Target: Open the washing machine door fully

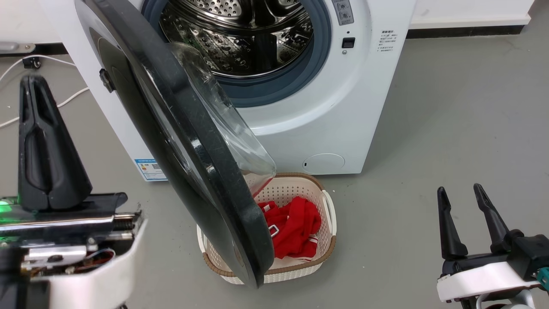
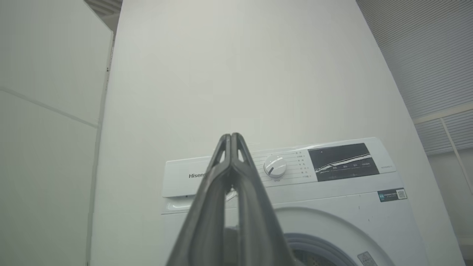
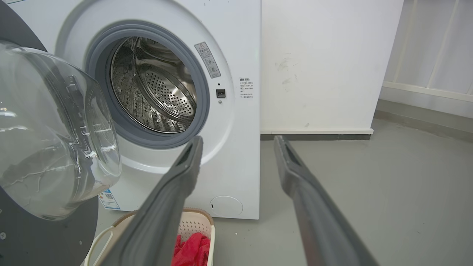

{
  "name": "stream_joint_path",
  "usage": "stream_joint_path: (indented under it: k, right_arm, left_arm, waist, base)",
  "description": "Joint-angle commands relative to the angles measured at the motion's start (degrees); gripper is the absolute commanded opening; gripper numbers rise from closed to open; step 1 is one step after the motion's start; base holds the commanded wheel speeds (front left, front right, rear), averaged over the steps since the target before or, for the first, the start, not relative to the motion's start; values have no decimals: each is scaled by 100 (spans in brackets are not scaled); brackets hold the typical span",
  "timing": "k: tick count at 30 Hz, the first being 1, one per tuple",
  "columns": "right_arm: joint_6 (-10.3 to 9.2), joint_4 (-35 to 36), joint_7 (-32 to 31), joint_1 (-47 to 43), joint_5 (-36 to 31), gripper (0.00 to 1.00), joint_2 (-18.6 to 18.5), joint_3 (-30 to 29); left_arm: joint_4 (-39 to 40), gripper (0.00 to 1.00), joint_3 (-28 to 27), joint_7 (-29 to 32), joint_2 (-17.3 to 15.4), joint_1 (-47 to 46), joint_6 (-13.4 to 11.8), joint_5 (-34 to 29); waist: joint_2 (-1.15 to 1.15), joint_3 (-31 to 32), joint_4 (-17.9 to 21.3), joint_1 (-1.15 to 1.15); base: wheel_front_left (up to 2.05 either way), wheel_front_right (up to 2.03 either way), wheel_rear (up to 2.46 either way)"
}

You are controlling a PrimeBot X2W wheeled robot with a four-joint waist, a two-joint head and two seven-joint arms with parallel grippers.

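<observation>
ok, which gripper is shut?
The left gripper: its two fingers are pressed together at the tips. The right gripper has its fingers clearly apart.

There are 1 washing machine (image 1: 343,111), 1 door (image 1: 184,141), 1 basket (image 1: 300,271) and 2 tools: left tool (image 1: 31,81), right tool (image 1: 460,189).

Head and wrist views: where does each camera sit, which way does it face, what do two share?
Head: on the head, looking down at the washing machine door; left gripper, right gripper show.
Left wrist: tilted up at the control panel; shut gripper.
Right wrist: faces the drum; open gripper.
Head and right wrist share door, drum, basket.
</observation>
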State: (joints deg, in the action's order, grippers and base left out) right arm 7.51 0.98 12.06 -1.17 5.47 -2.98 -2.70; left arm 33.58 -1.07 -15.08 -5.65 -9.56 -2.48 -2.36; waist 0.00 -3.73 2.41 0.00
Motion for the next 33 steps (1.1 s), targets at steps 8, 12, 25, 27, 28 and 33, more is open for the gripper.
stream_joint_path:
  k: [8, 12, 25, 27, 28, 33]
  right_arm:
    - [-4, -61, -17, 66, 83, 100, 20, -14]
    - [-4, -72, -30, 50, 102, 100, 20, -10]
    - [-4, -131, -80, -16, 141, 100, 20, 36]
    - [-4, -136, -84, -19, 152, 100, 20, 40]
    - [-4, -143, -86, -16, 162, 100, 20, 40]
    - [-4, -175, -98, 32, 199, 100, 20, 75]
  left_arm:
    - [330, 0, 1185, -7, 94, -158, 408, 166]
    - [197, 0, 1684, 99, 156, -91, 511, 332]
    - [-740, 0, 2777, 1222, 195, 691, 475, 1170]
    - [-868, 0, 2752, 1419, 165, 845, 384, 1203]
    - [-932, 0, 2754, 1513, 147, 909, 351, 1209]
    - [-1259, 0, 2775, 1828, 137, 1047, 214, 1187]
  waist:
    - [0, 38, 6, 0]
    - [0, 53, 5, 0]
    - [0, 61, -27, 0]
    - [0, 40, -38, 0]
    - [0, 27, -46, 0]
    - [0, -33, -80, 0]
  base:
    - [0, 0, 0]
    - [0, 0, 0]
    - [0, 0, 0]
    - [0, 0, 0]
    - [0, 0, 0]
    - [0, 0, 0]
